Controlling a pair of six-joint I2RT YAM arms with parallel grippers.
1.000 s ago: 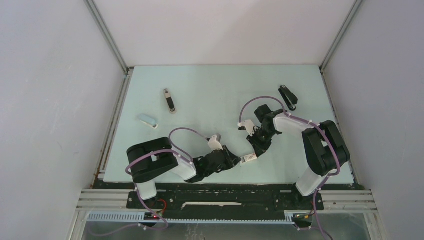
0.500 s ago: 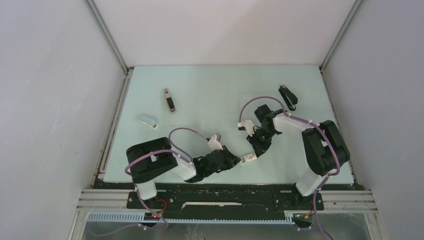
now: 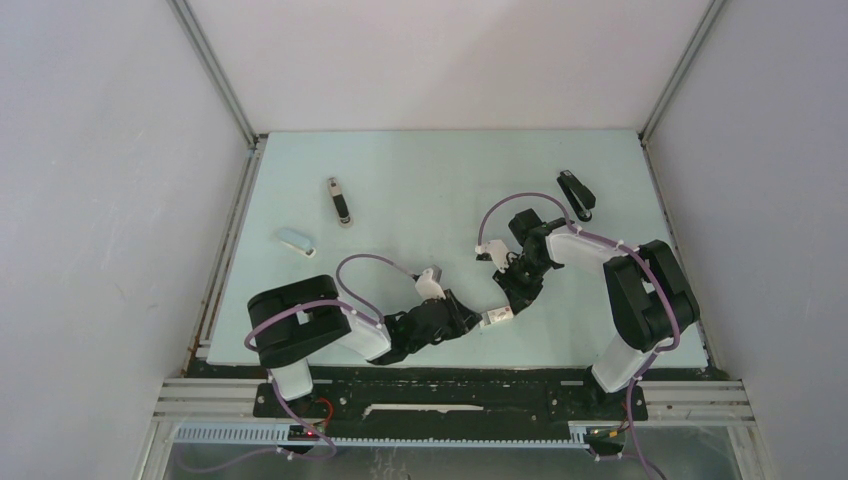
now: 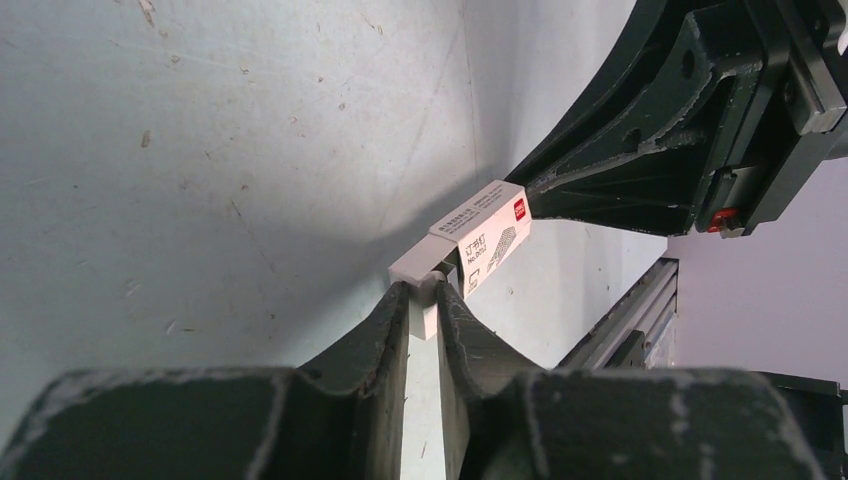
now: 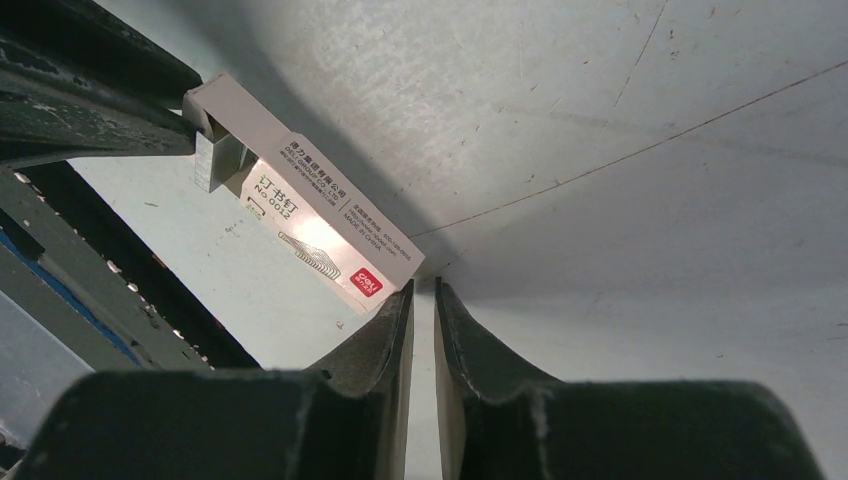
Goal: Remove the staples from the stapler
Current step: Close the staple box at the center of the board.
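Both grippers are on the white staple box (image 3: pixel 497 317), near centre. Left gripper (image 4: pixel 425 300) is almost closed, pinching the box's slid-out inner tray. Right gripper (image 5: pixel 422 290) only touches the sleeve's other end. Stapler (image 3: pixel 341 201) lies on the right, beyond the right gripper, and looks closed and untouched. No loose staples visible. My read: unloading is still all to do.

The left claw (image 3: pixel 479 321) and right claw (image 3: pixel 507 305) met at a small white box (image 3: pixel 496 316), one at each end. The stapler (image 3: pixel 341 201) lay beyond the right claw, farther right.
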